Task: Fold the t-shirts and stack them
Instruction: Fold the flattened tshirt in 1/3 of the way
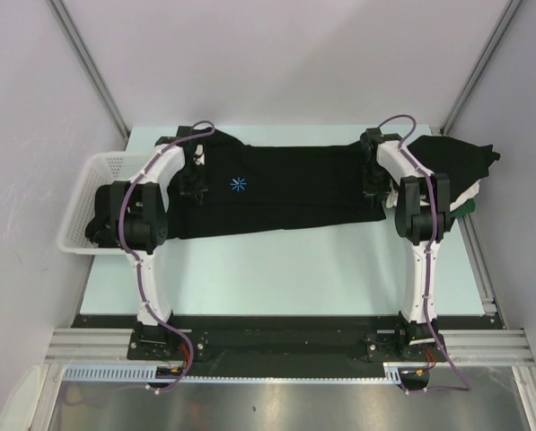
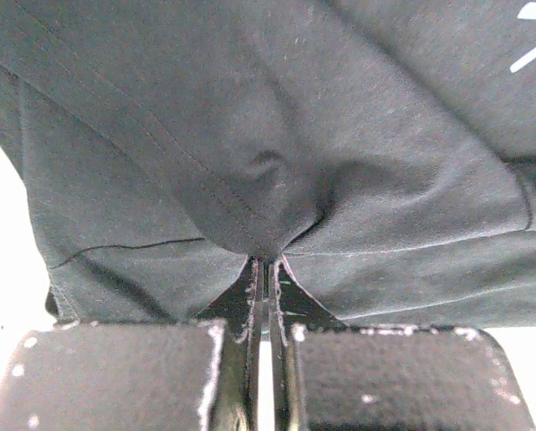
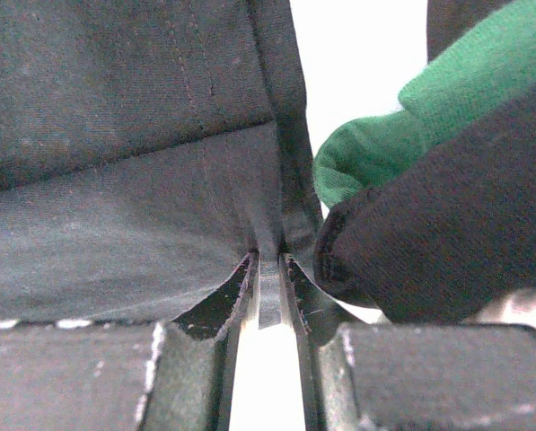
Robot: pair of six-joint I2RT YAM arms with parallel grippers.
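A soft black cloth t-shirt with a small blue star mark point(image 1: 285, 193) is spread flat across the far part of the pale green table top point(image 1: 276, 278), between the two arms. Its left end is pinched by the left gripper point(image 2: 266, 262). The jaws are pressed almost together, with a thin fold of black cloth held between them. The cloth is bunched into creases just above the tips. Its right end is pinched by the right gripper point(image 3: 269, 260) in the same way, and a thin strip of cloth is seen in the narrow gap. Just beside that gripper, a pile of folded t-shirts point(image 1: 456, 162) is seen, black on top, with a green shirt point(image 3: 411, 117) lower down. A white plastic mesh basket point(image 1: 86, 193) is set at the table's left edge.
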